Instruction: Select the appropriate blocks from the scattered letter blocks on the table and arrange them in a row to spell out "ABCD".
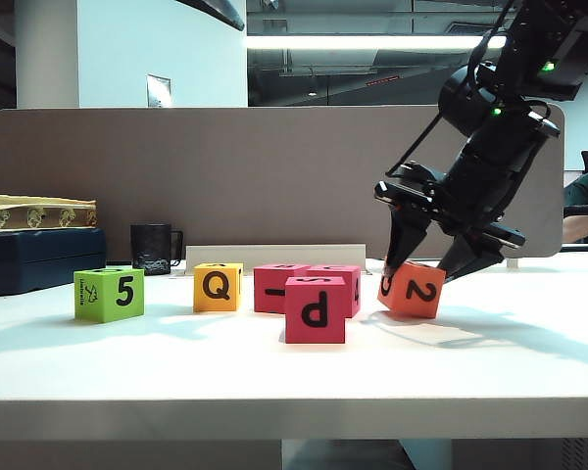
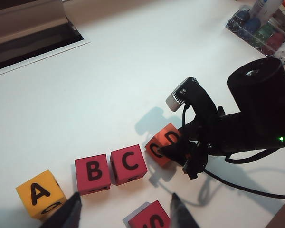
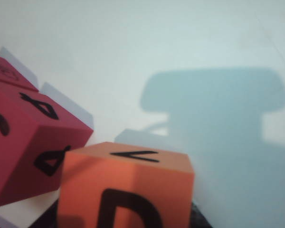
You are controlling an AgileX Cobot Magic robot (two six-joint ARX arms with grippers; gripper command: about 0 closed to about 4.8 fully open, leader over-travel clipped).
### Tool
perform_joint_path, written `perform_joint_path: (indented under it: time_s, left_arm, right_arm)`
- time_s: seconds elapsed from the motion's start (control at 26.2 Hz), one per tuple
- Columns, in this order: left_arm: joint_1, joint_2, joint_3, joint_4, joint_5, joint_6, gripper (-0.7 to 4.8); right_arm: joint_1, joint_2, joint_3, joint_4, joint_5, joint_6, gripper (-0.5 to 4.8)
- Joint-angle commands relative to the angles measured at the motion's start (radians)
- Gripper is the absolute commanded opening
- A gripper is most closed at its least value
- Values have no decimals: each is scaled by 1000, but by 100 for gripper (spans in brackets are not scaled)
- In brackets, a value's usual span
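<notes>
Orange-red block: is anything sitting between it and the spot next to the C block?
Nothing visible. The right gripper has its jaws around the orange-red block, tilted just beside the C block, with only bare table in the gap. The pink p block sits nearer the front, out of the row.

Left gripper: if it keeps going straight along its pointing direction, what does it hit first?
Probably the loose pink matte cube sitting just ahead between the open left gripper fingers; depth is unclear, so it may meet the white tabletop instead.
</notes>
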Motion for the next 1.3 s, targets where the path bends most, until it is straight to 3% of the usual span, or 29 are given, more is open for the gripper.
perform_joint_path:
  time_s: [0.04, 0.15, 0.23, 0.46, 0.61, 1.11, 1.22, 1.3]
  left_arm:
    - [-1, -6, 6, 7, -11, 17, 233]
    - [-1, -6, 6, 7, -11, 27, 233]
    - [-1, -6, 6, 6, -10, 27, 233]
    - [-1, -6, 6, 6, -11, 27, 233]
    - [-1, -6, 6, 6, -11, 27, 233]
    - [-1, -6, 6, 5, -11, 27, 232]
    - [-1, -6, 6, 5, -59, 32, 232]
    - [-1, -6, 6, 1, -85, 51, 232]
  right_arm:
    - [2, -2, 4, 23, -7, 1, 265]
    - [2, -2, 4, 29, -7, 1, 268]
    - [2, -2, 4, 28, -9, 1, 340]
    - [2, -2, 4, 31, -30, 1, 351]
    - [2, -3, 6, 51, -58, 1, 393]
    - [2, -3, 161, -69, -31, -9, 390]
    - [2, -4, 172, -104, 19, -15, 382]
    - [2, -4, 172, -122, 34, -47, 288]
